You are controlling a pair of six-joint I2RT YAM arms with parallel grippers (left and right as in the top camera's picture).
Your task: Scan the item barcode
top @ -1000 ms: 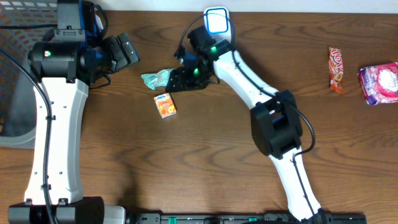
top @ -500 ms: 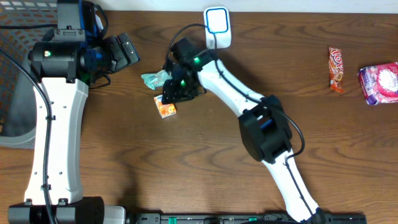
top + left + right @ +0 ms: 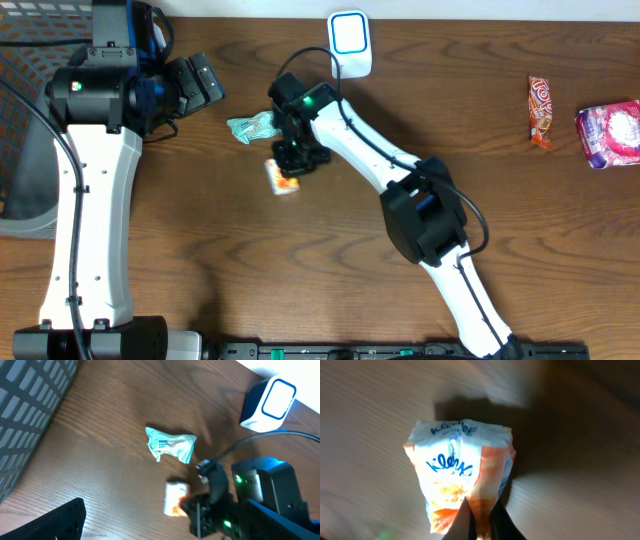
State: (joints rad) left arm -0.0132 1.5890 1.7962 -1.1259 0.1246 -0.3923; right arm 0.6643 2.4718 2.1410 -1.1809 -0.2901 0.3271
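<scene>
I have the right gripper (image 3: pixel 479 519) pinched shut on the tissue pack (image 3: pixel 462 477), its 2 fingers meeting on the wrapper edge nearest the wrist. The pack's long axis runs straight out from the fingertips, its printed face toward the wrist camera. I see no barcode on that face, so I judge it sits on a side I can't see. From overhead, the pack lies well apart from the scanner (image 3: pixel 350 40), on the scanner's near side and toward the left arm. I can't tell whether it has cleared the table. The right arm is the nearer 1, so the carry to the scanner is its job, with a wrist turn to present the hidden side. The left gripper (image 3: pixel 200 85) hangs open and empty, well off to the scanner's left. A teal packet (image 3: pixel 252 127) lies just beside the pack, slightly nearer the scanner.
</scene>
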